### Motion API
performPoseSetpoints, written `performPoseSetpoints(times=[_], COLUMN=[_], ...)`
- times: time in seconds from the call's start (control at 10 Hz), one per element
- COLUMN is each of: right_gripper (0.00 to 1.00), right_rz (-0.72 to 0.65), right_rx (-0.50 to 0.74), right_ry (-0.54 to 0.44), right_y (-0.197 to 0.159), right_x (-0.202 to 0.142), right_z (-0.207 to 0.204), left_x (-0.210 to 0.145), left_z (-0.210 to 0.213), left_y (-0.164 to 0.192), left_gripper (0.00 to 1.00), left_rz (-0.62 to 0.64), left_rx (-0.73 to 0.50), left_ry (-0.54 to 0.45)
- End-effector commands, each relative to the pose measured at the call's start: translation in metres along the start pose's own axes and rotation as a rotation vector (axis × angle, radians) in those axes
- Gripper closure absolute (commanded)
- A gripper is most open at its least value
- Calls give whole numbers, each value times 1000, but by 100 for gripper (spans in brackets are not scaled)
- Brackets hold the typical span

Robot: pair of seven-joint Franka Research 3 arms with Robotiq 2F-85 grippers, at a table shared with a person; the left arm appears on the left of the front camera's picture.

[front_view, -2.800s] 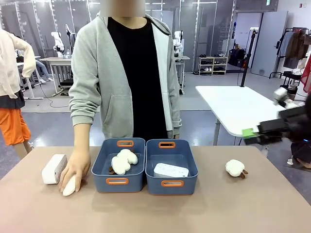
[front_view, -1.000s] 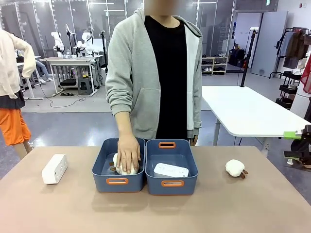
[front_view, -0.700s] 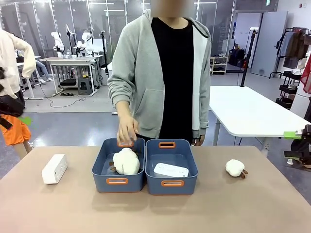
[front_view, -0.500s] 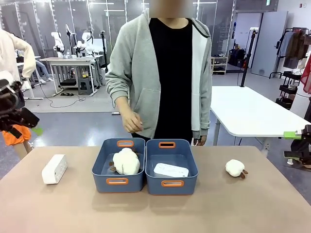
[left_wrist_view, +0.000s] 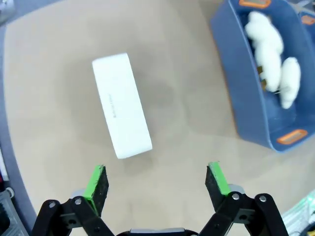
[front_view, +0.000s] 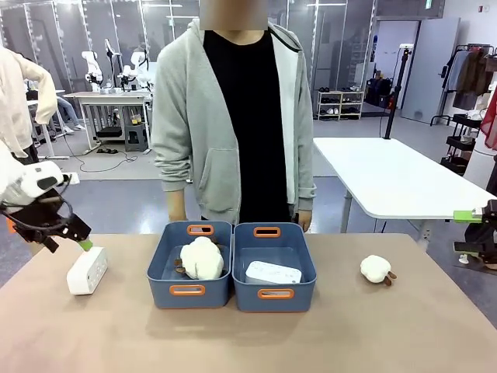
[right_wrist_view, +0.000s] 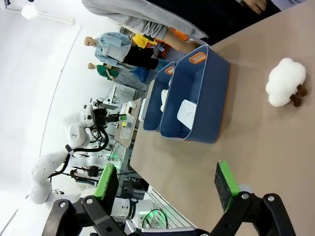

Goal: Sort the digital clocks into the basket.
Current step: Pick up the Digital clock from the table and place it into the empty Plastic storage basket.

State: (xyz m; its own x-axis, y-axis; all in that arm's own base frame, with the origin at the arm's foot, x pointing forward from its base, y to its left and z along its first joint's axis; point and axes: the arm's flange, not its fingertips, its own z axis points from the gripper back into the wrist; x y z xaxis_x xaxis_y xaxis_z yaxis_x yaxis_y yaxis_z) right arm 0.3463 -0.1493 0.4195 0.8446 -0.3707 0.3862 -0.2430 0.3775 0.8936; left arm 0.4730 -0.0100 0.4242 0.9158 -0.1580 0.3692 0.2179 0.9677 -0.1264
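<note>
One white digital clock [front_view: 87,270] lies on the table at the left; in the left wrist view this clock [left_wrist_view: 121,105] sits just ahead of my fingers. My left gripper [front_view: 75,237] hovers open right above it, apart from it, nothing between its fingers [left_wrist_view: 100,181]. A second clock [front_view: 273,273] lies inside the right-hand blue basket [front_view: 312,268]. The right wrist view has that basket [right_wrist_view: 209,93] and its clock [right_wrist_view: 186,112] farther off. My right gripper [front_view: 464,231] stands open at the table's right edge, its fingertips [right_wrist_view: 224,184] wide apart and holding nothing.
A twin blue bin [front_view: 158,268] stands against the basket's left side and holds white plush toys [front_view: 200,257]. Another plush toy [front_view: 377,269] lies on the table at the right. The person [front_view: 233,116] stands behind the bins, hands off the table.
The person's hand left a plush toy in the left bin and drew back. My left arm came in from the left and down over the clock. My right gripper moved sideways.
</note>
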Motion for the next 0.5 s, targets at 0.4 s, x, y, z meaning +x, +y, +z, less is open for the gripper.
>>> performPoseSetpoints(times=[0.4], right_gripper=[0], right_rz=[16], right_rx=[0], right_ry=[15], right_y=[-1], right_x=[0], right_z=[2], left_x=[2], left_z=[-71], left_y=[14], left_gripper=[0], left_rz=[14], left_rx=[190], left_ry=[51])
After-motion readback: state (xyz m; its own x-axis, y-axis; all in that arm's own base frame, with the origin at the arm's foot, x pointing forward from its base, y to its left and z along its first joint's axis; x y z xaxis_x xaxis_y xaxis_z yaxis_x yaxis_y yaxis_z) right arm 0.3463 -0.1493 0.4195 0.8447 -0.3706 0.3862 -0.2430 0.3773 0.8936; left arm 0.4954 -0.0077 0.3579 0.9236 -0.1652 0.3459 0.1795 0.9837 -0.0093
